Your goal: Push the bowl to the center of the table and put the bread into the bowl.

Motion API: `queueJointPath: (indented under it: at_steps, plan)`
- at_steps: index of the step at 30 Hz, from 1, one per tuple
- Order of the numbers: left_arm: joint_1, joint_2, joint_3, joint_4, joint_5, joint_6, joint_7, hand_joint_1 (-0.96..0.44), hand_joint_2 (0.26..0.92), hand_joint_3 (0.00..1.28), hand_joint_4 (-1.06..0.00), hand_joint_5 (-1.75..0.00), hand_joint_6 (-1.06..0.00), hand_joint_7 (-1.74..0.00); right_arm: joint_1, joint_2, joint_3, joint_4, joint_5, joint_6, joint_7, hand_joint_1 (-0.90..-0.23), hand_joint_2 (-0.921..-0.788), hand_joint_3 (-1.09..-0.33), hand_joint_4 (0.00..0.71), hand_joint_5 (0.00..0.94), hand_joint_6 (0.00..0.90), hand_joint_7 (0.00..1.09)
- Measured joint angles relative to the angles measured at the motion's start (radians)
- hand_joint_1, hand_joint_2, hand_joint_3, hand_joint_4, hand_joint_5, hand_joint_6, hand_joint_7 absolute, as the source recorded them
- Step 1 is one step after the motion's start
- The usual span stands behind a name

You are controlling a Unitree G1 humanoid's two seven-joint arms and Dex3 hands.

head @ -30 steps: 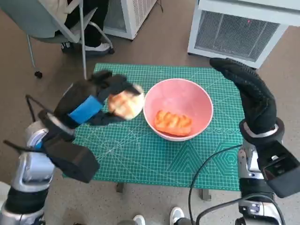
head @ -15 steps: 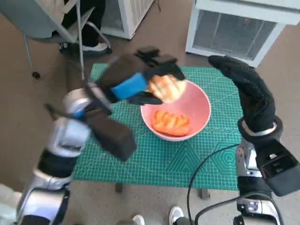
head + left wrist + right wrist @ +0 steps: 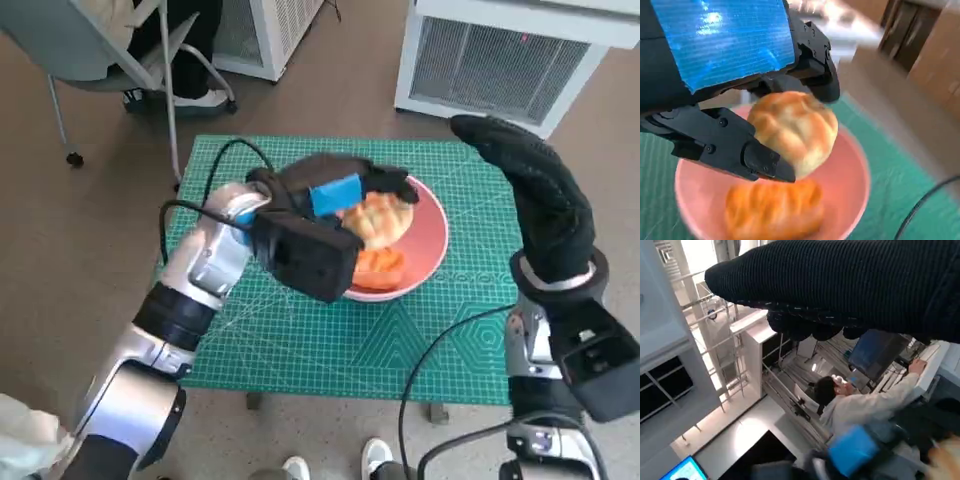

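Note:
A pink bowl [image 3: 425, 235] stands on the green cutting mat [image 3: 300, 330] near the table's middle. An orange bread [image 3: 380, 266] lies inside it, also seen as the orange bread [image 3: 772, 210] in the left wrist view. My left hand [image 3: 335, 190] holds a pale round bread roll [image 3: 378, 218] just above the bowl's inside; in the left wrist view the roll [image 3: 795, 131] sits between the black fingers [image 3: 730, 145] over the pink bowl [image 3: 855, 185]. My right hand [image 3: 535, 205] is raised upright at the table's right side, fingers extended, holding nothing.
A white slatted unit [image 3: 500, 60] stands behind the table at the right, another white cabinet [image 3: 275, 30] at the back. A person sits on a grey chair [image 3: 110, 60] at the back left. A black cable [image 3: 450, 350] runs by my right arm. A person [image 3: 860, 407] shows in the right wrist view.
My left hand has carried the bread roll from left of the bowl to the right, over the rim, and lowered it above the bowl's inside. The right hand has stayed put.

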Motion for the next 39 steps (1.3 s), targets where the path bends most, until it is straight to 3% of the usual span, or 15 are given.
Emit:
queueJointPath:
  at_steps: [6,12,23,30,33,35,39]
  plan:
    - [0.001,-0.005,0.001,0.028,0.012,-0.015,0.044,-0.21,0.848,0.0,-0.12,0.0,-0.27,-0.09,0.013,-0.002,-0.002,-0.016,-0.02,0.006,-0.014,-0.585,-0.921,-0.76,0.264,0.002,0.048,0.55]
    - [0.015,-0.005,0.047,0.036,-0.04,-0.08,0.075,-0.29,0.867,0.01,-0.14,-0.01,-0.29,-0.09,0.02,-0.003,-0.004,-0.032,-0.025,0.008,-0.024,-0.582,-0.921,-0.761,0.266,0.003,0.049,0.55]
    - [0.145,-0.046,0.277,0.007,-0.33,-0.306,0.174,-0.42,0.92,0.08,-0.42,-0.08,-0.48,-0.16,0.02,-0.015,-0.014,-0.039,-0.024,0.016,-0.032,-0.566,-0.921,-0.755,0.267,0.002,0.052,0.55]
    - [0.272,-0.105,0.377,-0.118,-0.497,-0.336,0.203,-0.39,0.921,0.11,-0.49,-0.1,-0.52,-0.19,0.02,-0.015,-0.014,-0.049,-0.024,0.026,-0.041,-0.579,-0.921,-0.748,0.266,0.001,0.059,0.54]
    - [0.326,-0.118,0.394,-0.193,-0.54,-0.338,0.205,-0.36,0.921,0.13,-0.47,-0.18,-0.4,-0.46,0.019,-0.014,-0.014,-0.053,-0.024,0.031,-0.047,-0.589,-0.921,-0.744,0.266,0.001,0.063,0.53]
    - [0.358,-0.126,0.403,-0.244,-0.567,-0.336,0.205,-0.34,0.921,0.15,-0.38,-0.36,-0.3,-0.7,0.016,-0.013,-0.014,-0.055,-0.025,0.035,-0.05,-0.595,-0.921,-0.741,0.266,0.001,0.073,0.51]
    - [0.396,-0.145,0.419,-0.314,-0.611,-0.329,0.206,-0.31,0.921,0.16,-0.28,-0.57,-0.22,-0.86,0.005,-0.012,-0.013,-0.053,-0.025,0.041,-0.056,-0.598,-0.921,-0.738,0.264,0.0,0.078,0.48]
